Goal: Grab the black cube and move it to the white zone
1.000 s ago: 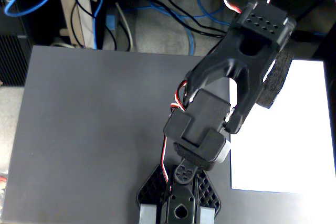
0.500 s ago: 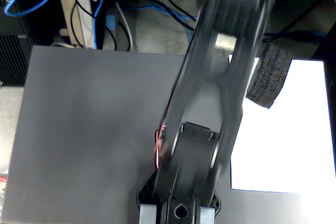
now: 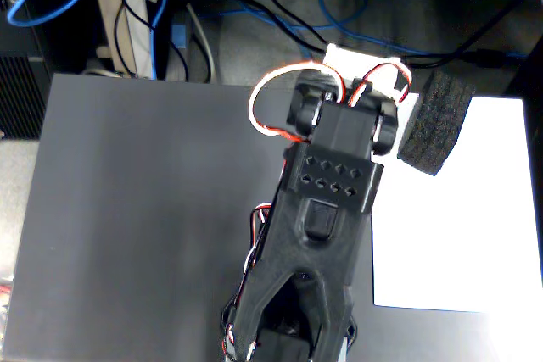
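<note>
Overhead, claw (image 3: 405,116) beside black cube (image 3: 434,121), opening hidden, white zone (image 3: 458,226)

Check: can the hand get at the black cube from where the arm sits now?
Probably yes. The black cube lies at the white zone's top left corner, right beside the arm's head. Nothing lies between them. The hand's fingers are hidden under the arm, so its exact alignment can't be judged.

The one fixed view looks almost straight down from above the table, close enough that the arm (image 3: 327,235) fills the middle and runs off the bottom edge. It takes in most of the grey mat (image 3: 144,226) (cables (image 3: 280,14) along the top) and the white zone (image 3: 462,226) at right.
</note>
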You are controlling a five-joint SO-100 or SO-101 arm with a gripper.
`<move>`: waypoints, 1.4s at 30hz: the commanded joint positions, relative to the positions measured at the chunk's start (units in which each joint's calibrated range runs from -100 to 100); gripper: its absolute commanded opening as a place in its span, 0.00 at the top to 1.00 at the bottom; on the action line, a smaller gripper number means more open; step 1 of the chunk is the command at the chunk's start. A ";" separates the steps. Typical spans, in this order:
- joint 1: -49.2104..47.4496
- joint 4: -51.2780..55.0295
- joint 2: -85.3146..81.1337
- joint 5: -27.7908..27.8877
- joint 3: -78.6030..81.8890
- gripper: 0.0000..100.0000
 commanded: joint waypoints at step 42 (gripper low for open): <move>-0.61 -16.71 -1.00 3.12 34.10 0.98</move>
